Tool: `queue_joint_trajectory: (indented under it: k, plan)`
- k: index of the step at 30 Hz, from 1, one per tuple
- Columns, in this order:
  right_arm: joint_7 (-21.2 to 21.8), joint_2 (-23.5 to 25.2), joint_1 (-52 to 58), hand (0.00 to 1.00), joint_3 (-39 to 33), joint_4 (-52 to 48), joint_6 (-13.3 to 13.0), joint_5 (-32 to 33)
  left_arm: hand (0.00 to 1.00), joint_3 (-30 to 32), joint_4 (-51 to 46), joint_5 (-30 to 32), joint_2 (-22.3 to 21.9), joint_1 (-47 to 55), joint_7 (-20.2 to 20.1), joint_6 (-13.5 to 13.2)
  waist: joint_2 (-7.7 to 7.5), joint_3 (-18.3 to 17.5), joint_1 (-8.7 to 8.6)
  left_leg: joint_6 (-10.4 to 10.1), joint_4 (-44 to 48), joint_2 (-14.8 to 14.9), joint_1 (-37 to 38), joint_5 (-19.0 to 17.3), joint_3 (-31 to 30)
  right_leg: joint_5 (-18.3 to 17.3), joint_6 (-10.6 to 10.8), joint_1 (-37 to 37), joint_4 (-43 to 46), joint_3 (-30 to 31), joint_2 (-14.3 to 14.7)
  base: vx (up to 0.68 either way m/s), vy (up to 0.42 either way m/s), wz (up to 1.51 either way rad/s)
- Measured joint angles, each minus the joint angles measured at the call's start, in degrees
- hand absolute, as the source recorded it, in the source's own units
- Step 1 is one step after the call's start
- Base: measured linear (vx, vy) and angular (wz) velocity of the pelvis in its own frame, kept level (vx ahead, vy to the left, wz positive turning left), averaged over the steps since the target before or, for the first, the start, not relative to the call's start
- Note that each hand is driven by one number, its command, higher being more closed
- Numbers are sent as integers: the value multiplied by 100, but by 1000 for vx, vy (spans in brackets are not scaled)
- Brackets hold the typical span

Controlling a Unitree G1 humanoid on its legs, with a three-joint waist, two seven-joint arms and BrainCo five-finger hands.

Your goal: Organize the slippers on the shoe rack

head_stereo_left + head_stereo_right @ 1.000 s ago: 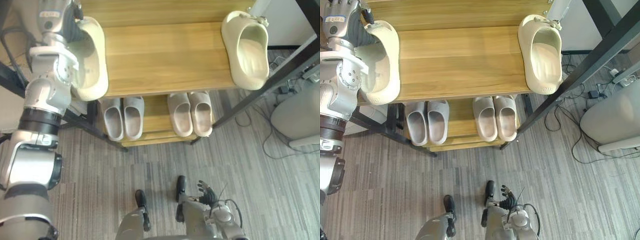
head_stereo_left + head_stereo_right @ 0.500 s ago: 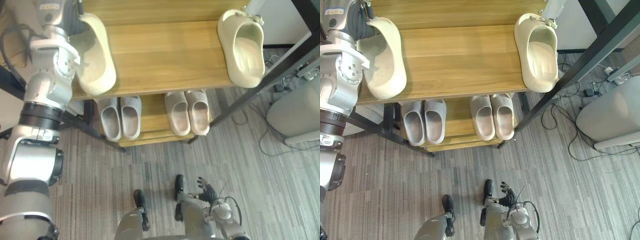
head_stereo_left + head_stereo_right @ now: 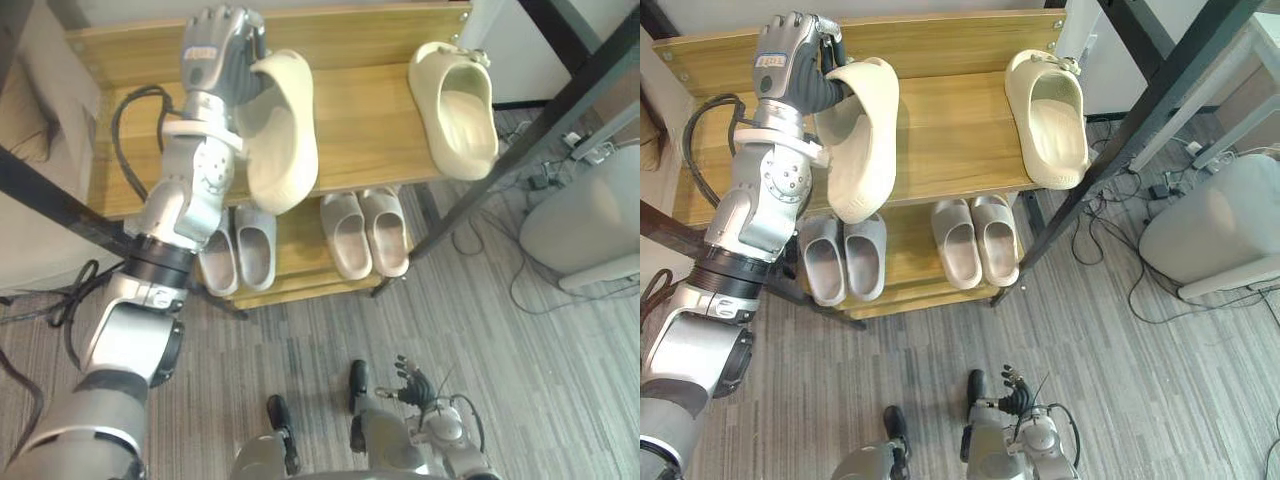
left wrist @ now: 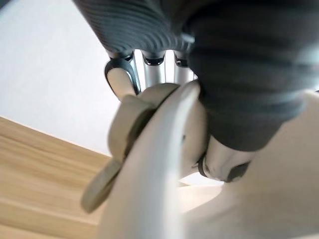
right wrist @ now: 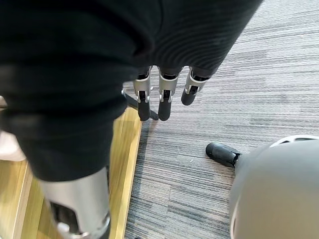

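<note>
The left hand (image 3: 790, 62) was at about 11 o'clock in the head views, above the back of the shoe rack's top shelf (image 3: 950, 140). Its fingers (image 4: 119, 79) and thumb were curled tight round the upper's rim at the toe end of a cream clog slipper (image 3: 865, 140), which the left wrist view showed clamped between them. That slipper was tilted onto its side, toe end up in the hand and heel pointing toward 6 o'clock, its heel end reaching past the front edge of the shelf. Whether it touched the wood could not be told.

A second cream clog (image 3: 1050, 120) lay flat on the same shelf at about 1 o'clock, opening upward, heel toward 6 o'clock and just over the front edge. It was well apart from the held one, with bare wood between them.

On the lower shelf (image 3: 905, 285) stood two pairs side by side, heels outward: grey slippers (image 3: 845, 258) below the held clog and beige slippers (image 3: 975, 240) just beside them toward 3 o'clock.

The right hand (image 3: 412, 383) hung low at 6 o'clock over the grey carpet floor (image 3: 1120, 380), its fingers (image 5: 164, 99) straight and relaxed, holding nothing. A pale grey bin (image 3: 1220, 230) stood on the floor at 3 o'clock.
</note>
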Motion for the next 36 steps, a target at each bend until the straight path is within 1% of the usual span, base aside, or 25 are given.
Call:
queue_joint_trajectory:
  k: [1, 4, 5, 8, 12, 13, 16, 18, 22, 23, 26, 33, 36]
  plan:
    - [0, -13, 0, 0, 0, 0, 0, 0, 100, 0, 20, 0, -1, 0, 1, 4, 16, -9, -1, 0, 5, 0, -1, -10, 40, 5, 6, -18, 0, 36, 1, -23, 27, -26]
    - [-4, -90, 47, 0, -5, 0, 0, -1, 100, -1, 240, -1, -116, -16, 48, 24, 166, -94, -34, 23, 32, -6, -45, -78, 199, 33, 41, -143, 1, 194, -4, -4, 35, -23]
    - [-5, -100, 65, 0, -6, 0, 0, 0, 100, -11, 292, -2, -150, -47, 108, 29, 220, -125, -100, 32, 106, -6, -105, -127, 218, 46, 59, -180, -9, 218, -10, 12, 43, -20]
    - [-8, -92, 80, 0, -9, -4, 1, 0, 100, -125, 469, -5, -151, -225, 149, 44, 234, -124, -225, 30, 202, 10, -115, -226, 291, 56, 74, -196, -20, 306, -1, 10, 36, -20]
    - [-26, -98, 107, 0, -81, -62, -2, 2, 100, -373, 811, 47, -148, -775, 183, 61, 241, -124, -317, 76, 399, 8, -324, -365, 475, 136, 94, -418, -49, 505, -6, -9, 35, -23]
    - [-27, -99, 117, 0, -109, -75, -2, 5, 100, -397, 854, 62, -148, -841, 207, 68, 244, -122, -323, 83, 414, 4, -330, -383, 501, 146, 97, -450, -51, 546, -5, -1, 34, -27]
    - [-38, -100, 195, 0, -119, -259, -13, 8, 100, -463, 1056, 75, -147, -1031, 229, 101, 260, -113, -412, 100, 569, 18, -378, -497, 489, 163, 117, -460, -72, 640, -5, 16, 47, -18]
    - [-43, -103, 200, 0, -130, -301, -19, 16, 100, -517, 1364, 76, -133, -1345, 245, 149, 290, -113, -468, 119, 790, 44, -543, -624, 499, 210, 127, -563, -88, 726, -1, -3, 46, -15]
    - [-48, -102, 209, 0, -132, -442, -22, 188, 100, -517, 1535, 72, 29, -1537, 257, 169, 376, -65, -536, 148, 982, 45, -721, -725, 498, 259, 139, -700, -91, 826, -5, -7, 36, -11]
    - [-48, -103, 210, 0, -134, -440, -23, 190, 0, -517, 1567, 71, 34, -1538, 258, 170, 382, -61, -540, 149, 1005, 49, -727, -741, 499, 261, 139, -702, -90, 838, -5, 1, 49, -12]
    - [-55, -101, 209, 0, -154, -446, -53, 234, 0, -516, 1634, 67, 54, -1659, 271, 171, 423, -50, -561, 161, 1176, 84, -862, -822, 491, 283, 123, -771, -91, 865, 5, 1, 27, -4]
    - [-105, -103, 215, 0, -295, -453, -127, 293, 0, -517, 1665, 63, 53, -1750, 283, 184, 512, -3, -580, 168, 1260, 82, -932, -833, 376, 297, 122, -778, -91, 822, -1, 0, 23, 3]
    - [-108, -104, 216, 0, -297, -452, -155, 299, 0, -516, 1666, 60, 49, -1754, 292, 184, 520, 2, -584, 165, 1284, 85, -947, -839, 325, 297, 121, -769, -91, 798, -1, -3, 31, 5]
